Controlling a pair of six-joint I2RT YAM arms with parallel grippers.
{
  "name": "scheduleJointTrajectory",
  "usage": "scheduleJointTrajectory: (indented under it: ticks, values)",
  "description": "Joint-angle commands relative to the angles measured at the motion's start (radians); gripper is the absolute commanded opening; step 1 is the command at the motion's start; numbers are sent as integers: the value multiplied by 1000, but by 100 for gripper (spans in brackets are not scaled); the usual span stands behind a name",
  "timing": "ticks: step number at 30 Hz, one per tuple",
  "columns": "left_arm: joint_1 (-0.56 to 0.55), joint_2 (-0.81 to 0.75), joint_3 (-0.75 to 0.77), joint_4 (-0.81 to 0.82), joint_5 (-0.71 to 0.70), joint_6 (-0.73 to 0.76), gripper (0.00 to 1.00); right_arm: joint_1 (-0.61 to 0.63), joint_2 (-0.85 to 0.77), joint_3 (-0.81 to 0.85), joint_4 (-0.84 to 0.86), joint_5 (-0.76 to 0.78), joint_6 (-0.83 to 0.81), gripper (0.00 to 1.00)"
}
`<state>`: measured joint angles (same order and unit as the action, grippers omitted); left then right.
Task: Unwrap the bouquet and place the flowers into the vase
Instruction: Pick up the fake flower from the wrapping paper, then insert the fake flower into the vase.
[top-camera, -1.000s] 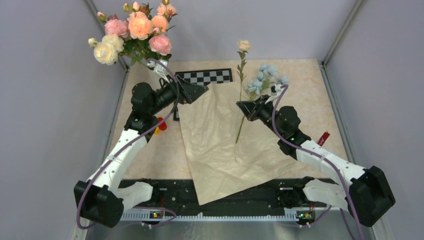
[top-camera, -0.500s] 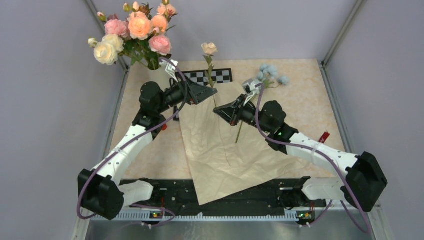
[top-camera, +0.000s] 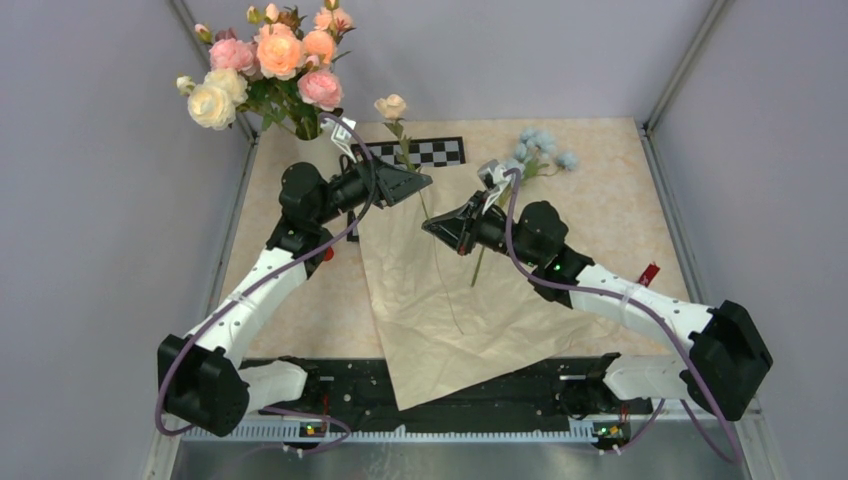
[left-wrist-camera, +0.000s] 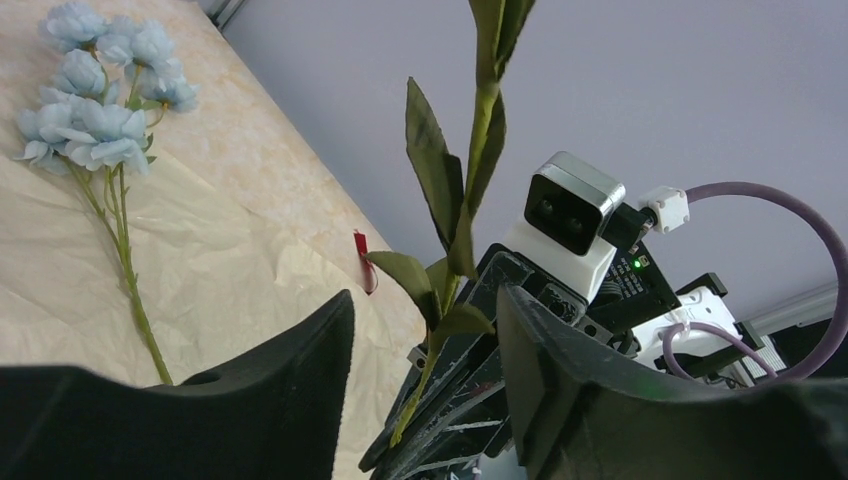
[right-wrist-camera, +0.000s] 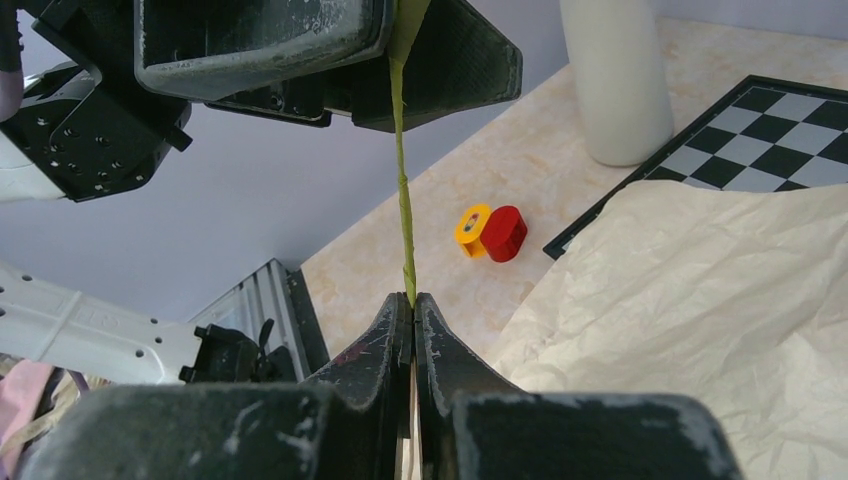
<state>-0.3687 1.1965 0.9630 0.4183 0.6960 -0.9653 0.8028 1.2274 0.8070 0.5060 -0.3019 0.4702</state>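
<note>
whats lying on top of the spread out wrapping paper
A blue flower sprig lies on the paper, blooms at its far edge. In the top view the right arm covers part of its stem.

the bouquet paper (top-camera: 440, 290) lies unwrapped, a pale peach crinkled sheet spread flat across the middle of the table (top-camera: 620, 200). one of the flowers, a peach bloom (top-camera: 391, 105) on a thin green leafy stem (right-wrist-camera: 402, 180), stands nearly upright. it is pinched low in my right gripper (right-wrist-camera: 412, 300), and its upper stem passes between the parted fingers of my left gripper (left-wrist-camera: 425, 305). the blue blooms (top-camera: 540, 150) lie on their side just past the paper's far right edge. the vase (right-wrist-camera: 615, 80), plain white, stands upright at far left.
</note>
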Motion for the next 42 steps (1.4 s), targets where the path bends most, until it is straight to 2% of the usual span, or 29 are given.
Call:
scheduleJointTrajectory:
  ticks: [1, 7, 12, 18, 24, 29, 37, 42]
  values:
    - [-4, -2, 31, 45, 14, 9, 46, 12, 7, 54, 18, 11, -18, 0]
    - [-3, -1, 35, 36, 13, 21, 20, 12, 22, 55, 18, 13, -14, 0]
    - [-3, -7, 40, 8, 4, 51, 2, 12, 18, 49, 18, 23, -11, 0]
    - [-3, -5, 48, -6, 9, 80, 0, 13, 15, 50, 7, 33, -13, 1]
    - [-4, -10, 95, -100, 8, 199, 0, 12, -10, 47, -20, 51, -37, 31]
    - [-2, -16, 162, -248, 1, 377, 0, 12, -48, 38, -59, 95, -79, 52]
    - [20, -48, 270, -461, -53, 659, 0, 8, -128, -6, -117, 197, -125, 78]
    - [99, -83, 320, -513, -119, 702, 0, -42, -205, -58, -150, 222, -147, 84]
